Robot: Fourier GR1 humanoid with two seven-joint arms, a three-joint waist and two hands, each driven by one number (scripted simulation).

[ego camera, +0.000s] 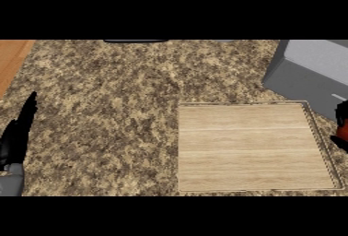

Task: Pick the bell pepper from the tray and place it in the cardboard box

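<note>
Over at the tray's (252,147) right rim, just outside it, is where the action is. The right hand (342,112) pokes in there, mostly cut off by the view's edge. You can see black fingers above and below a bit of red, and that red bit is the pepper (339,132). So the hand looks wrapped around it, though only a sliver of either shows. The pepper is off the tray's wooden boards, past the rim, roughly level with the middle of that side. I can't tell how high it's held.

The box (309,73) sits just beyond the tray's far right corner. It comes across grey, and it's turned at a bit of an angle to the tray. The top of the right hand is just beside the box's near corner.

Way off to the tray's left, well apart from it, the left hand (17,138) rests at the view's edge, fingers straight and pointing up, holding nothing.

Everything's on a speckled stone counter (108,101). Far out past the tray's far left corner there's a strip of wood (12,60), plus some dark thing (136,41) at the counter's back edge that I can't make out.
</note>
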